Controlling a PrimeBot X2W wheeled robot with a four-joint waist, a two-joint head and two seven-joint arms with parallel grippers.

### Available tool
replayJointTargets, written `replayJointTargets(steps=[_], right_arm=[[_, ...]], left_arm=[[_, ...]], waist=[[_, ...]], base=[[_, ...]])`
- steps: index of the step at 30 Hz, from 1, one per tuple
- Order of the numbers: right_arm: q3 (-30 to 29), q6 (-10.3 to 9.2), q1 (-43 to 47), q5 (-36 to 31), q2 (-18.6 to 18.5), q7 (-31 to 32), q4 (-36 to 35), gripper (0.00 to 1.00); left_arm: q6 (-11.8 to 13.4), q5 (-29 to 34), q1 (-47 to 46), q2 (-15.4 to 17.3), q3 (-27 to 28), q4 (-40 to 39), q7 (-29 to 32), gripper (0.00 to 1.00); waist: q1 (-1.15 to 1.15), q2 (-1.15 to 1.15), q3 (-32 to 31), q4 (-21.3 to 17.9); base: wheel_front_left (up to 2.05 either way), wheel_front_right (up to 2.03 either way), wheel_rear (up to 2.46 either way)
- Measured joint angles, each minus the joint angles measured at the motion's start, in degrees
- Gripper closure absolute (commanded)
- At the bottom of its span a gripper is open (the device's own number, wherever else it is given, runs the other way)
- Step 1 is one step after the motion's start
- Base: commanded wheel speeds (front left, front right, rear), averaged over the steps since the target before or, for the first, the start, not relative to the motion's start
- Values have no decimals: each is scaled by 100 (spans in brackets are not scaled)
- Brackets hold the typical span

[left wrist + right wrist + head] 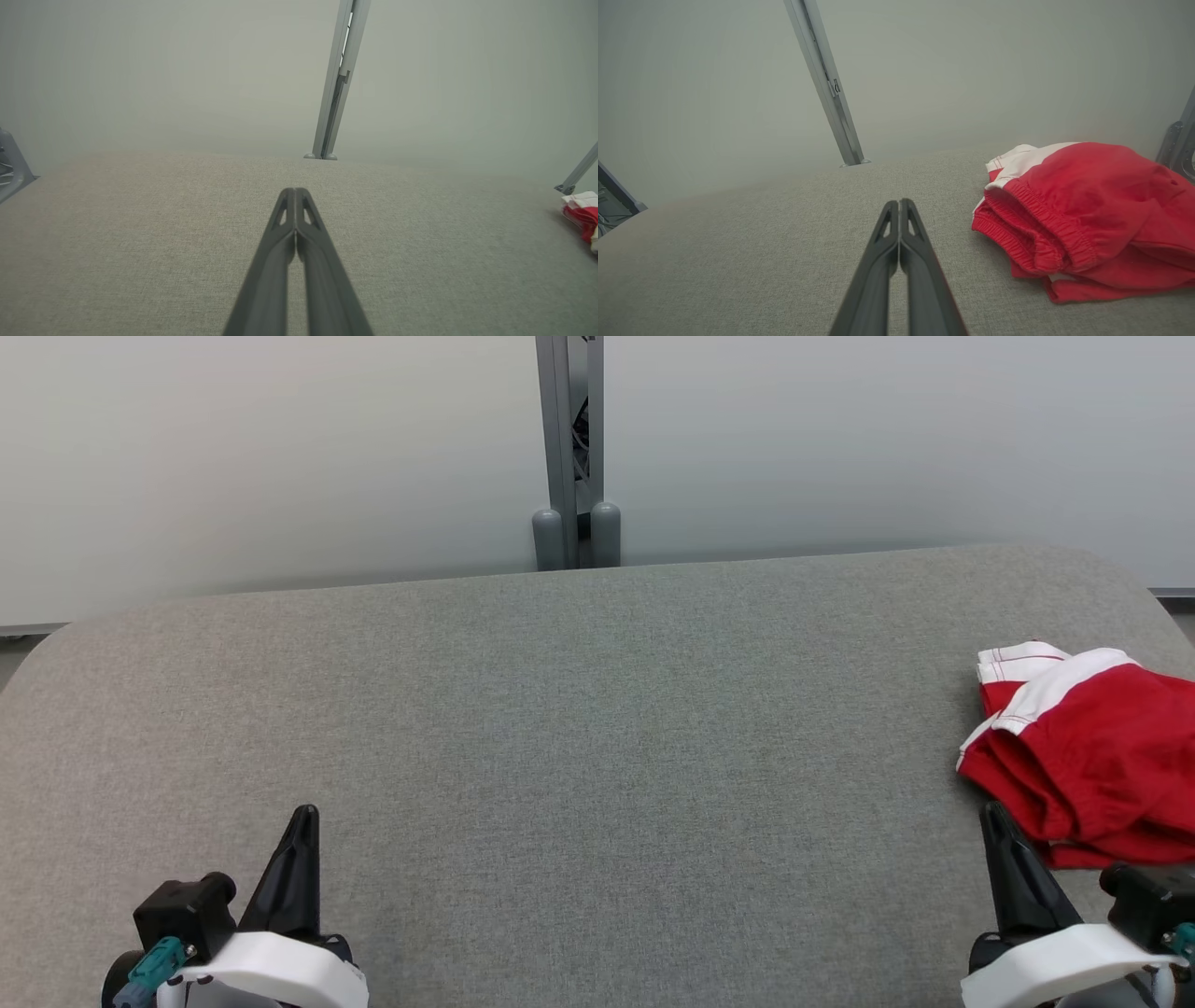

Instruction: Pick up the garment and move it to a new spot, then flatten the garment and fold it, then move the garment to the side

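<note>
The garment [1092,756] is a crumpled red piece with white trim and an elastic waistband, lying at the table's right edge; in the right wrist view the garment [1087,214] sits just right of my fingers, and the garment [584,214] peeks in at the far right of the left wrist view. My right gripper [991,814] hovers at the lower right, close to the garment's near-left corner, shut and empty [899,203]. My left gripper [304,814] rests at the lower left over bare table, shut with nothing in it [295,191].
A grey fabric table [560,728] with rounded corners spans the head view. Behind its far edge stands a grey metal post [569,448] against a pale wall. Another post foot [567,186] stands past the garment.
</note>
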Motion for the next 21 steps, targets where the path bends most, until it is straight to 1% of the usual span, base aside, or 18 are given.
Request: replayJointTargets(steps=[10, 21], right_arm=[[-146, 0, -311, 1015, -3, 215, 294, 100], [-294, -1, -603, 1991, -5, 431, 575, 100]], left_arm=[[-223, -844, -215, -179, 274, 255, 183, 100], [-443, -1646, -436, -357, 535, 463, 375, 100]], waist=[[0, 0, 8, -1], [0, 0, 17, -3]], base=[[0, 0, 0], [0, 0, 0]])
